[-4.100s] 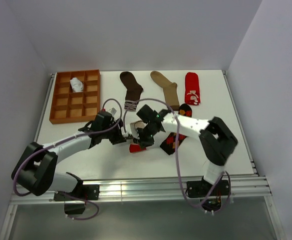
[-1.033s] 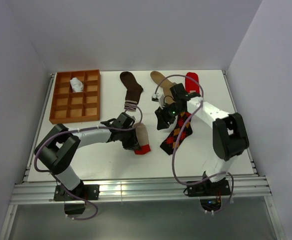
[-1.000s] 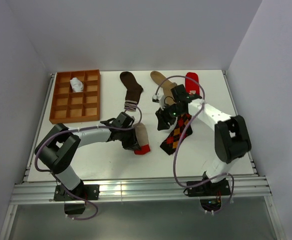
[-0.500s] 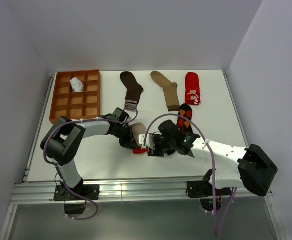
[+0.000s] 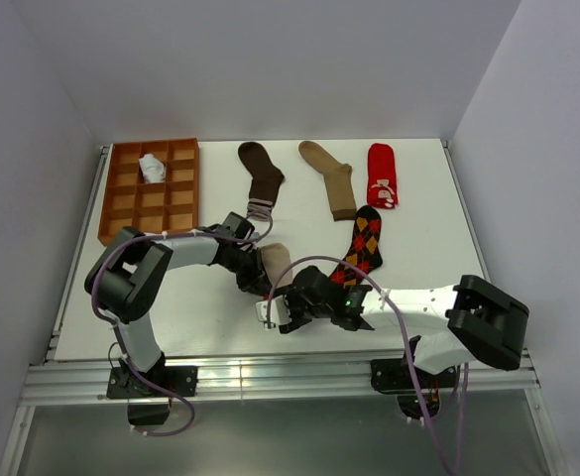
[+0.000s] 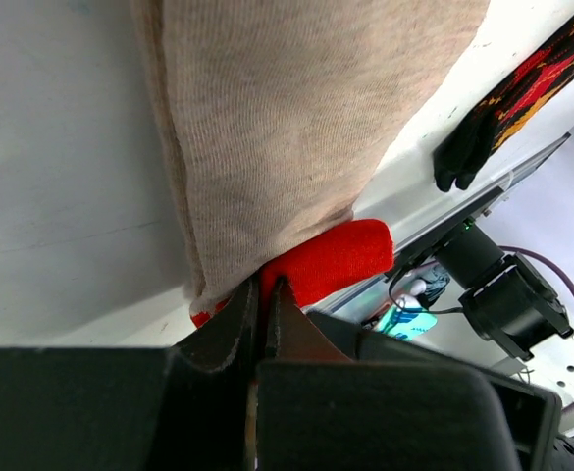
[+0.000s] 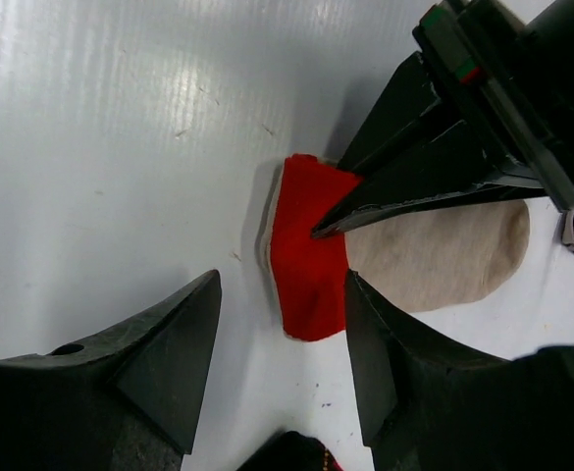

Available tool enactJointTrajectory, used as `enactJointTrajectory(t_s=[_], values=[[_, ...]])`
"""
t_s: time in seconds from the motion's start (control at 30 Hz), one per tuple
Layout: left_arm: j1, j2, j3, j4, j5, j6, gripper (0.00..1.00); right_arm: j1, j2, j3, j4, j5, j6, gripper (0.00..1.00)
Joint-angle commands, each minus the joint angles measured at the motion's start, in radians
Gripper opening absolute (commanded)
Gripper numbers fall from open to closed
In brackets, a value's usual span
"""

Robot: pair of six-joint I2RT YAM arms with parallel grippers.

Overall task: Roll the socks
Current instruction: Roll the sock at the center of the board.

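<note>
The beige red-toed sock [image 5: 274, 260] lies flat mid-table. My left gripper [image 5: 259, 284] is shut on the edge of its red toe [image 6: 332, 263], the jaws pinched tight [image 6: 265, 287]. My right gripper [image 5: 274, 311] hovers open just in front of it, and the red toe [image 7: 306, 257] lies between its spread fingers [image 7: 282, 282] without touching them. The left gripper's dark fingers [image 7: 404, 196] reach in from the upper right there. The black-orange argyle sock [image 5: 363, 248] lies to the right. The dark brown sock [image 5: 261, 174], tan sock [image 5: 331, 179] and red sock [image 5: 381, 176] lie along the back.
An orange-brown gridded tray [image 5: 121, 203] stands at the back left with a rolled white sock [image 5: 152, 167] in one cell. The argyle sock's cuff [image 7: 296, 453] lies just under my right gripper. The table's front edge runs close in front of both grippers.
My right arm has swung from the back by the argyle sock to the front, over the red toe, its jaws opening much wider. The left gripper has closed on the toe.
</note>
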Motion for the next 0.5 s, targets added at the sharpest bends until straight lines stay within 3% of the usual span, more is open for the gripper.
enactJointTrajectory(t_s=[0.0, 0.33, 0.43, 0.47], values=[[0.006, 0.046, -0.013, -0.063, -0.132, 0.073, 0.00, 0.008, 0.041, 0.003, 0.098, 0.076, -0.033, 0.60], [0.006, 0.057, -0.009, -0.058, -0.106, 0.092, 0.00, 0.005, 0.156, 0.029, 0.135, 0.119, -0.056, 0.52], [0.006, 0.049, -0.015, -0.046, -0.097, 0.094, 0.02, 0.003, 0.167, 0.035, 0.139, 0.118, -0.044, 0.40], [0.006, 0.046, -0.016, -0.043, -0.096, 0.092, 0.06, 0.002, 0.171, 0.040, 0.138, 0.116, -0.036, 0.30]])
